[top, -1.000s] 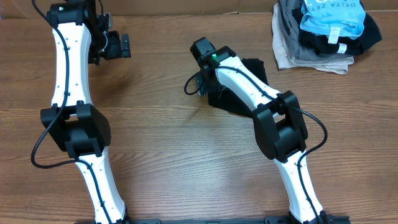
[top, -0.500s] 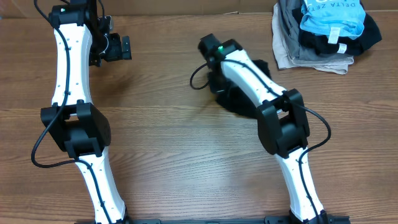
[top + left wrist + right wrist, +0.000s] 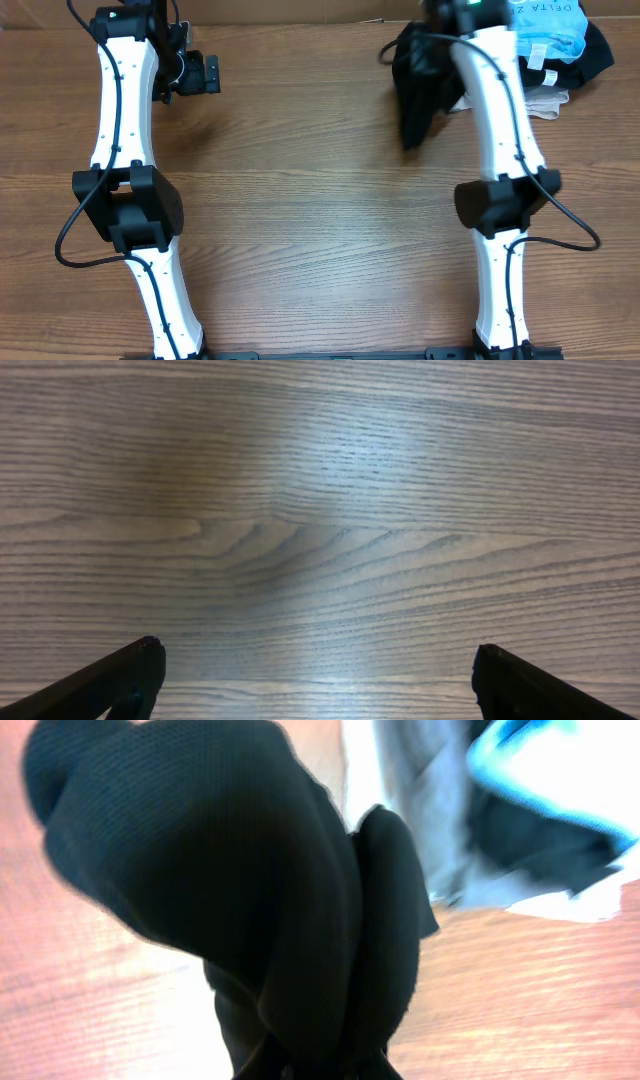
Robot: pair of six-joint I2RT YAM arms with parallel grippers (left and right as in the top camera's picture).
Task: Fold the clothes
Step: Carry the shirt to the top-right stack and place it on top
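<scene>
So — right jaws grip T-shirt [image 3: 416,98].

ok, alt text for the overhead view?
The right arm holds up a bunched black T-shirt at the far right of a wooden table, next to a pile of other clothes. The left gripper hangs empty at far left.

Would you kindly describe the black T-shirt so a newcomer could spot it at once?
At the far right corner of the wooden table lies a pile of garments. Just left of it, the black T-shirt hangs bunched from the right end effector. Unlike the stacked garments, it is held up in a crumpled bundle.
</scene>
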